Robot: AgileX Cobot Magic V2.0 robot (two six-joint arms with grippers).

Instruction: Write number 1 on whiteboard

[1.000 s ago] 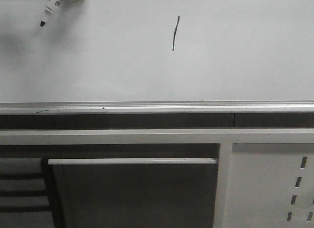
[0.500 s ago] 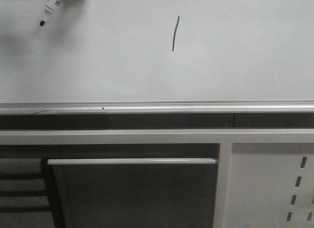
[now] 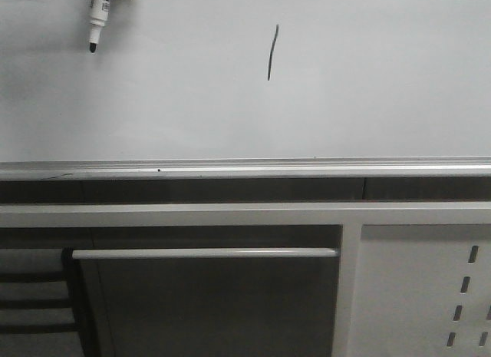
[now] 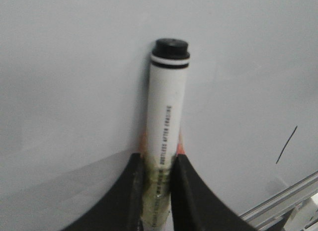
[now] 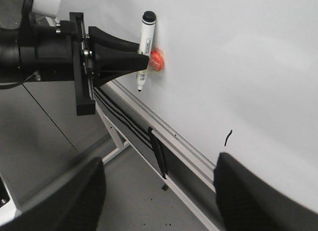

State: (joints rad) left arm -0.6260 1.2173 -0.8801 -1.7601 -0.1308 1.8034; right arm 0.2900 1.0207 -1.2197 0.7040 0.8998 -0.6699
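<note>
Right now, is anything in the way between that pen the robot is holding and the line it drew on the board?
Nothing visible. Bare whiteboard lies between the marker in the left gripper and the number 1.

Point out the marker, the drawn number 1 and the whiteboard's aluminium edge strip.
marker (image 3: 97, 15), front view, on its white barrel.
number 1 (image 3: 272, 53), front view, mid-stroke.
whiteboard (image 3: 307, 170), front view, on its silver edge strip.
</note>
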